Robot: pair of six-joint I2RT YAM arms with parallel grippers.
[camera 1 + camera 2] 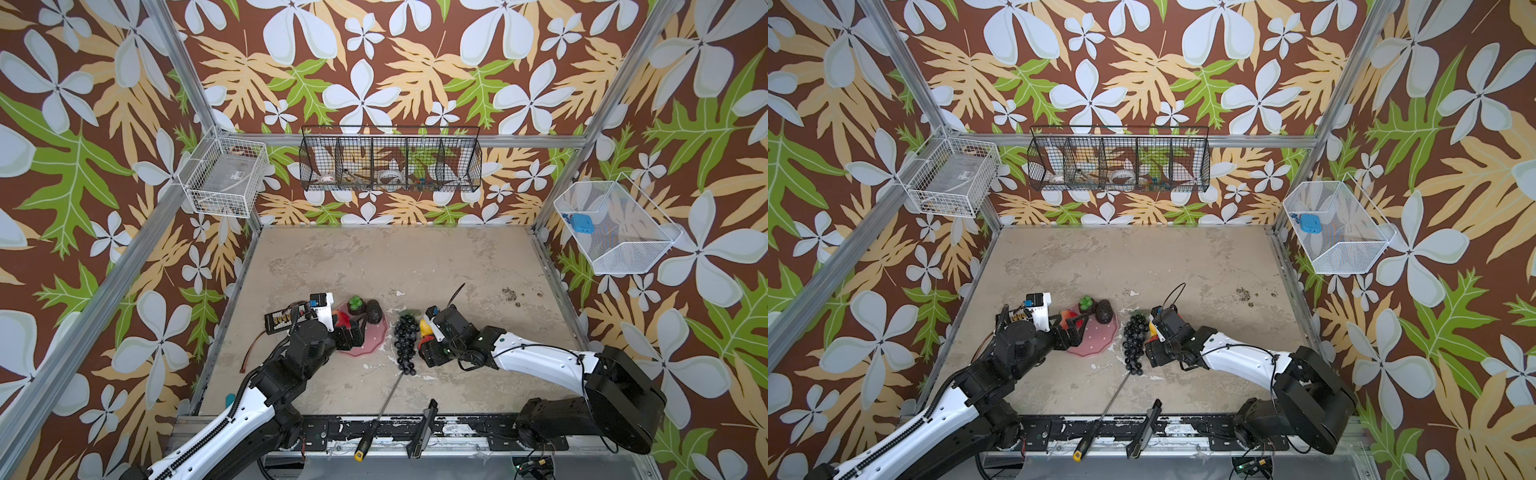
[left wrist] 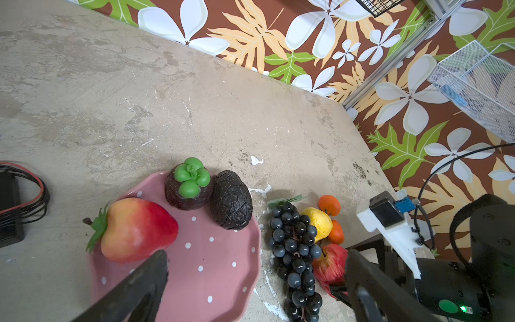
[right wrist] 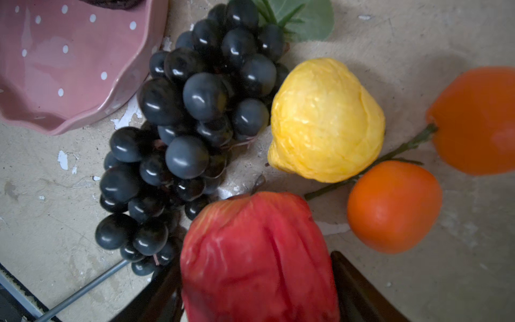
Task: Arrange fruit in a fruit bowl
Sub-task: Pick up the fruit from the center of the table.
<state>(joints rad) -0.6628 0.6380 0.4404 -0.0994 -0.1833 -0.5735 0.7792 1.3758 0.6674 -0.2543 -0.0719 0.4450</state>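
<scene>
Creased red apple [image 3: 259,259]: nearest my right wrist camera; lies on the table [image 3: 459,264], touching the grape bunch [image 3: 184,120].
Right gripper [image 3: 256,278]: jaws stand 1 on each side of that apple; I cannot tell whether they press it yet.
Left gripper [image 2: 255,256]: jaws fully apart, holding nothing, hanging over the bowl.
Fruit bowl [image 2: 211,267]: pink, dotted, just beside the grape bunch; holds 3 pieces, a red-and-yellow apple [image 2: 136,228], mangosteen [image 2: 189,184] and avocado [image 2: 231,199], along 1 side.
Oranges [image 3: 394,206]: 2, on the table beyond the lemon [image 3: 326,120].
Step, as I judge it: grasping the creased apple.
Method: I squeeze lightly, lift straight up clear of the grape bunch, pull my left arm aside, set down on the bare dotted half.
</scene>
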